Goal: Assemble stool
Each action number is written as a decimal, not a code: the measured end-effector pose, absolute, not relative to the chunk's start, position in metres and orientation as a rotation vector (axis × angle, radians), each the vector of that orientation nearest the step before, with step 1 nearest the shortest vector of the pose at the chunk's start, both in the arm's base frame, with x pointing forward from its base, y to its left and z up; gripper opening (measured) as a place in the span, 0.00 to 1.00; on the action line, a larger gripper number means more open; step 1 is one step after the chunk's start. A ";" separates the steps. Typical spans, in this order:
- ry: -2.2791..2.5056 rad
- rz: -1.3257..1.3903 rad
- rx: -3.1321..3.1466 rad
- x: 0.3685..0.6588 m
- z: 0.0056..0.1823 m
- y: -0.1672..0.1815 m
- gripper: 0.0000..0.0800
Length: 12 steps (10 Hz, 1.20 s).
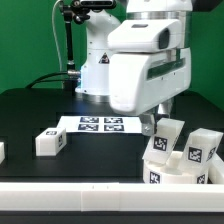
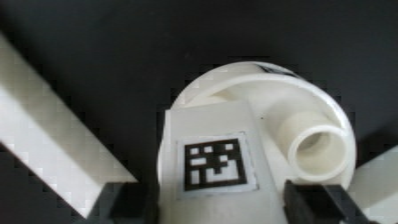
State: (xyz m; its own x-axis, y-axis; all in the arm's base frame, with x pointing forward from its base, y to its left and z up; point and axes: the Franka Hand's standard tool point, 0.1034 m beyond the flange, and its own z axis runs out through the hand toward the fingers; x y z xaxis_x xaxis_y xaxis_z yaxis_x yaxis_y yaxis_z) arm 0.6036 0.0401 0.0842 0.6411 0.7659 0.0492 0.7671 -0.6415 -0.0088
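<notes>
In the wrist view my gripper [image 2: 222, 205] is shut on a white block leg in the stool's white round seat [image 2: 267, 100]. Its dark fingers [image 2: 121, 203] press on either side of the flat face that carries a black-and-white tag [image 2: 214, 163]. A short round socket [image 2: 322, 150] sticks out of the seat beside that tag. In the exterior view the gripper [image 1: 157, 123] reaches down into a cluster of white tagged parts [image 1: 172, 138] at the exterior view's right, and the arm's hand hides the grip itself. One loose block leg [image 1: 50, 142] lies apart on the black table toward the exterior view's left.
The marker board [image 1: 100, 124] lies flat behind the parts near the arm's base. A long white border rail [image 1: 90, 196] runs along the front; in the wrist view a rail [image 2: 45, 130] passes close beside the seat. Another white piece [image 1: 2, 150] shows at the exterior view's left edge.
</notes>
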 end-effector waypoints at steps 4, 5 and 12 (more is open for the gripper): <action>-0.589 -0.074 -3.019 0.601 0.084 0.047 0.43; -0.499 -0.070 -3.042 0.602 0.085 0.048 0.43; 0.426 -0.065 -3.028 0.603 0.084 0.047 0.43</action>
State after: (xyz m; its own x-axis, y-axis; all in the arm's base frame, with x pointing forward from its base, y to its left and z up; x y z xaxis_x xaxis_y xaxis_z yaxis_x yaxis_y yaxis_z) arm 0.6028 0.0475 0.0838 0.9604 -0.2771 0.0302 -0.2736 -0.9578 -0.0883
